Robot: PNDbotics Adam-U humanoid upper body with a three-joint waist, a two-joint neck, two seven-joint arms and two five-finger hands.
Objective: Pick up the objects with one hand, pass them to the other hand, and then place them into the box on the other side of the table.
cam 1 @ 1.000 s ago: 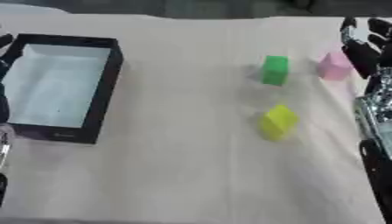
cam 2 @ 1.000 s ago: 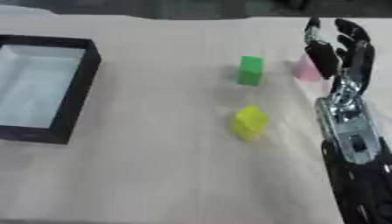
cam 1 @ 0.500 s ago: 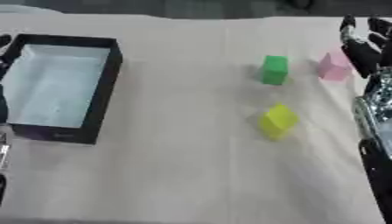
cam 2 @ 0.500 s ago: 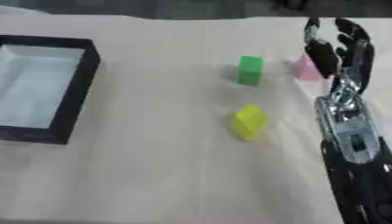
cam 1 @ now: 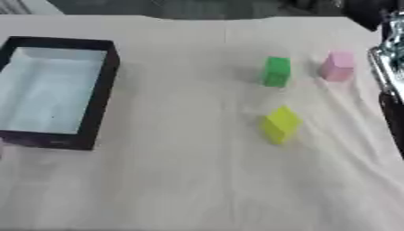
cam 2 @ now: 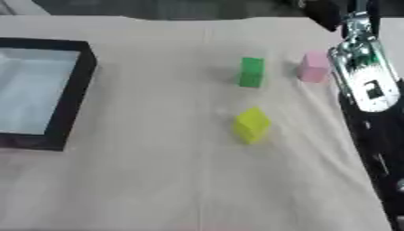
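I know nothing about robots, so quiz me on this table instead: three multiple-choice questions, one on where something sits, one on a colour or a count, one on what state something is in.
1. Where is the box?
A. on the robot's left side of the table
B. between the blocks
C. on the robot's right side

2. How many blocks lie on the cloth?
A. one
B. three
C. five

3. What state is the box in?
A. holds the yellow block
B. closed with a lid
C. open, with no block inside

Answers:
1. A, since its dark walls stand at the left while the blocks lie to the right.
2. B, namely the green block, the pink block and the yellow block.
3. C, as its pale floor shows bare and all three blocks rest outside it.
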